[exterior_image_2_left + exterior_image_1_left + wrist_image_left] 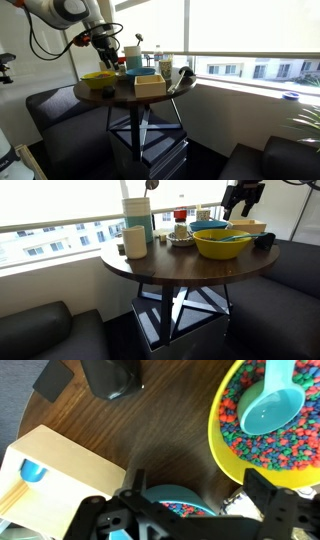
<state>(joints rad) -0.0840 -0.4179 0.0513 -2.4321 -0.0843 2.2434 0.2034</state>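
With the claw (190, 518) spread wide over the blue bowl (170, 496), a plumb descent best avoids the yellow bowl (216, 430) and wooden box (60, 470).

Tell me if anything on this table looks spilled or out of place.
Nothing stands out. The beads sit inside the yellow bowl with the scoop; none lie on the table under the open gripper.

The gripper (238, 207) is hanging above the far edge of the round table (150, 272), over a blue bowl (208, 226) and a wooden box (249, 226). A yellow bowl (222, 246) holding a teal scoop (228, 237) is sitting just in front of the blue bowl. A white cup (135, 242) is standing at the window-side edge, beside a tall canister (137, 215).
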